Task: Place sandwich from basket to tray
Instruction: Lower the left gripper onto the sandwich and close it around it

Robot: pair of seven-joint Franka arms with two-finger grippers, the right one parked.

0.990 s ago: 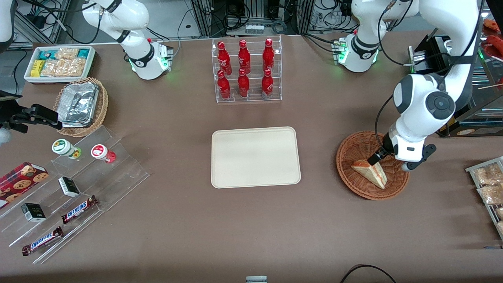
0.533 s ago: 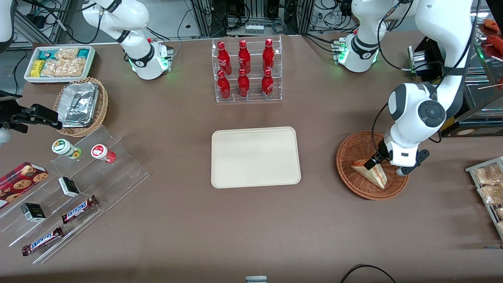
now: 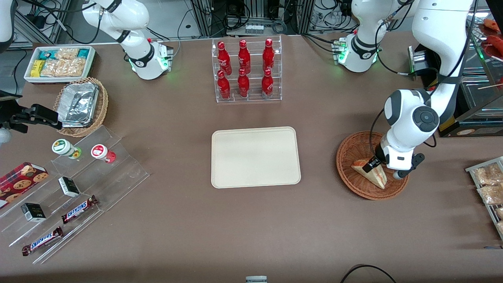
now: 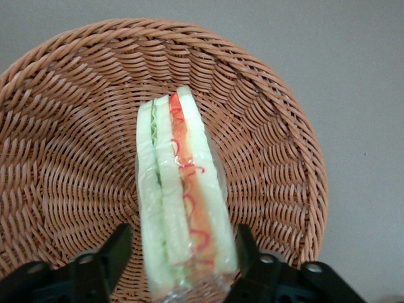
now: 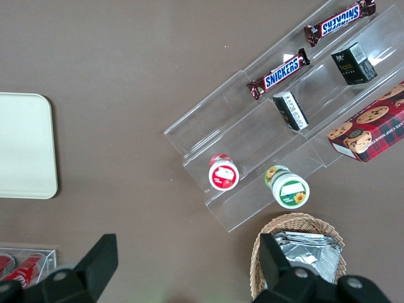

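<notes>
The sandwich (image 3: 371, 175) (image 4: 180, 196), a wrapped wedge of white bread with green and orange layers, lies in the round reddish-brown wicker basket (image 3: 347, 155) (image 4: 63, 139) toward the working arm's end of the table. My gripper (image 3: 373, 167) (image 4: 183, 252) is lowered into the basket and stands open, one finger (image 4: 117, 249) on each side of the sandwich's wide end, with small gaps to the bread. The cream tray (image 3: 255, 157) lies bare at the table's middle.
A clear rack of red bottles (image 3: 245, 70) stands farther from the front camera than the tray. Snack packets (image 3: 489, 184) lie on a rack at the working arm's table edge. Acrylic steps with candy bars (image 3: 76, 210) and a foil-filled tan basket (image 3: 80, 106) sit toward the parked arm's end.
The gripper has come down into the basket and shifted a little toward the tray, so its fingers now straddle the sandwich. The sandwich has not moved.
</notes>
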